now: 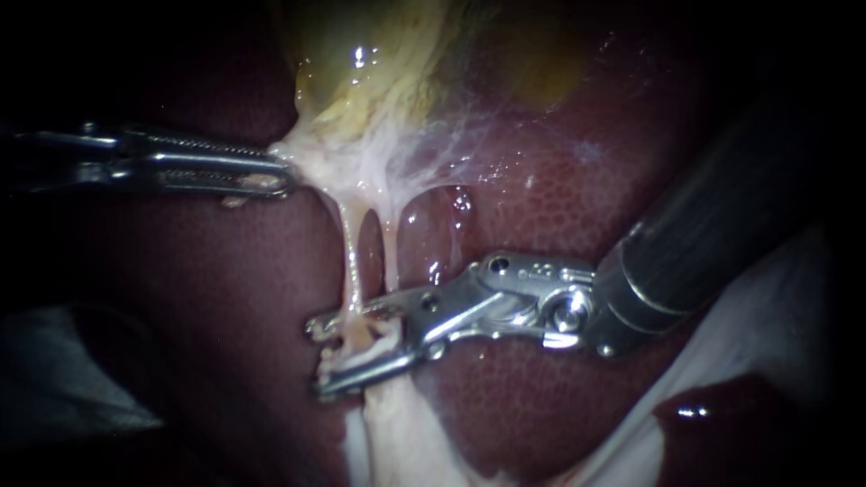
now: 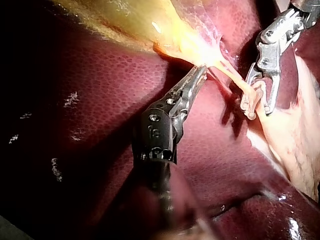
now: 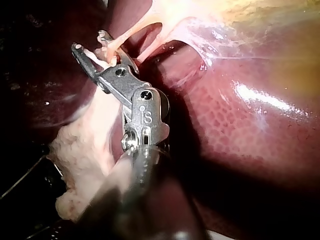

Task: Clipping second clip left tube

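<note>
- Endoscope view: the left instrument (image 1: pixel 280 173) comes in flat from the left edge. Its jaws are clamped on a bit of pale tissue (image 1: pixel 311 160) right at the lower end of the yellowish gallbladder (image 1: pixel 379 63), upper middle of the frame.
- From that pale tissue two thin strands drop down over the dark red liver (image 1: pixel 541 207). The left tube (image 1: pixel 352 257) is just left of centre and the right tube (image 1: pixel 391 230) sits just beside it, with a little window of liver showing between them.
- The right instrument (image 1: pixel 317 358) reaches in from the right edge, and its tip ends lower left of centre. Its jaws are spread apart, one on each side of the left tube, so the tube runs through the gap. Honestly can't tell if either jaw is actually pressing on it.
- Below those jaws the tube blends into a lump of whitish fatty tissue (image 1: pixel 397 433) at the bottom edge.
- Both wrist views agree: the tube runs between the right instrument's spread jaws, and the left instrument is pinched on tissue.
</note>
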`<state>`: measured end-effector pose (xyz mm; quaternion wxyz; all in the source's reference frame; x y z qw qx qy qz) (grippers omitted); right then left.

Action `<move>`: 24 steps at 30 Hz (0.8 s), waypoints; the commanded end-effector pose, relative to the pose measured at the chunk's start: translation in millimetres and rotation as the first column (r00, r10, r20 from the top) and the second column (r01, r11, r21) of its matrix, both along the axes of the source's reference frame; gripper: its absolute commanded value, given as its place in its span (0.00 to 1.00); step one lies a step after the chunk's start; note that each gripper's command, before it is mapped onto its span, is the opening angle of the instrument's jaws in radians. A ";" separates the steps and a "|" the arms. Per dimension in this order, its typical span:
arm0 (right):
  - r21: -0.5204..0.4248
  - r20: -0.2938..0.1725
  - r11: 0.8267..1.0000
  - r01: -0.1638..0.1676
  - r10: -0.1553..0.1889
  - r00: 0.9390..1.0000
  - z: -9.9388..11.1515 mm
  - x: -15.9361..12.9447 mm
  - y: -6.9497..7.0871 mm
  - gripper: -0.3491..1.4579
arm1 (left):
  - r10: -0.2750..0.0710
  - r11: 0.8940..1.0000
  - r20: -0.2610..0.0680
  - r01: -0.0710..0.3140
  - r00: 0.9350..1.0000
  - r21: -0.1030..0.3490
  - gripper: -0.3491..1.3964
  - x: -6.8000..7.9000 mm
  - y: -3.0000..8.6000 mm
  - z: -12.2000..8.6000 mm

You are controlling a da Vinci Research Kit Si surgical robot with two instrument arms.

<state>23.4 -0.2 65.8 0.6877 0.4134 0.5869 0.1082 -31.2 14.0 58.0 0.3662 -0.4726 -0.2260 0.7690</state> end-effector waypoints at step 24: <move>0.053 0.016 0.999 0.002 -0.003 1.000 -1.3 -0.7 0.9 0.00 | 0.000 1.000 0.000 0.000 1.000 0.001 0.00 -0.1 0.1 -0.1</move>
